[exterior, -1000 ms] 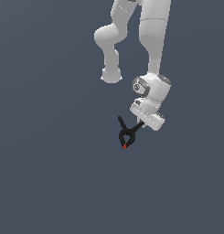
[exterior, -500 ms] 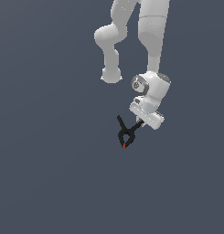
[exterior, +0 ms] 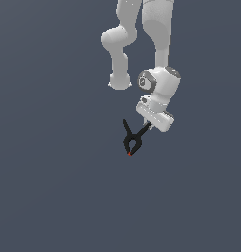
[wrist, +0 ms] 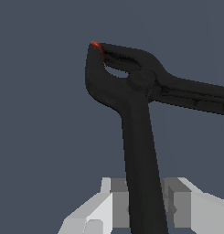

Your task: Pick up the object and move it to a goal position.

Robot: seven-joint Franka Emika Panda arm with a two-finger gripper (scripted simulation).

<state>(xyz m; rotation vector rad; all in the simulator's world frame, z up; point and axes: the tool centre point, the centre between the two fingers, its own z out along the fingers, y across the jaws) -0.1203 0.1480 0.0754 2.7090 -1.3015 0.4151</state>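
The object is a small black spring clamp [exterior: 132, 140] with two splayed handles and a tiny red jaw tip pointing down. It hangs below the white arm's hand in the exterior view. My gripper [exterior: 149, 126] is shut on one handle of the clamp; the other handle sticks up toward the exterior view's left. In the wrist view the clamp [wrist: 131, 100] fills the frame, its handle running between my grey fingers [wrist: 114, 201], with the red tip at the far end. The gripper [wrist: 143, 203] pinches that handle on both sides.
A plain dark grey-blue ground lies all around. The white arm links [exterior: 141, 44] rise above the hand toward the top of the exterior view. Nothing else shows.
The hand and the held clamp have shifted slightly upward in the exterior view. The grip on the handle looks unchanged.
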